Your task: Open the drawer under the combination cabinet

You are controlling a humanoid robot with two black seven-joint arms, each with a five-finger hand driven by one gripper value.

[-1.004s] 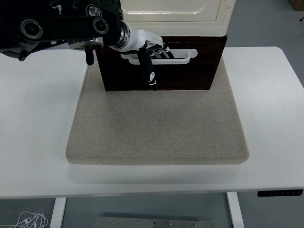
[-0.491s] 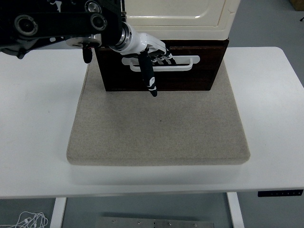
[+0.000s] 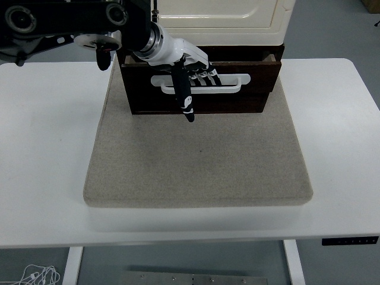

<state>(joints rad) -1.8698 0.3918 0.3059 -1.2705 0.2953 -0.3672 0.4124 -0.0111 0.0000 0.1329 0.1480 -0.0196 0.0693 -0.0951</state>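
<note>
One dark brown wooden drawer (image 3: 237, 101) sat at the base of the cream combination cabinet (image 3: 219, 18), at the far edge of the grey mat (image 3: 196, 160) on the white table (image 3: 47, 148). Its front carried a white handle (image 3: 228, 89). Left hand (image 3: 187, 71) was open at that handle, four fingers (image 3: 202, 76) hooked through, thumb pointing down over the front. Compared with a second before, the drawer stood out farther from the cabinet, its top edge now exposed.
</note>
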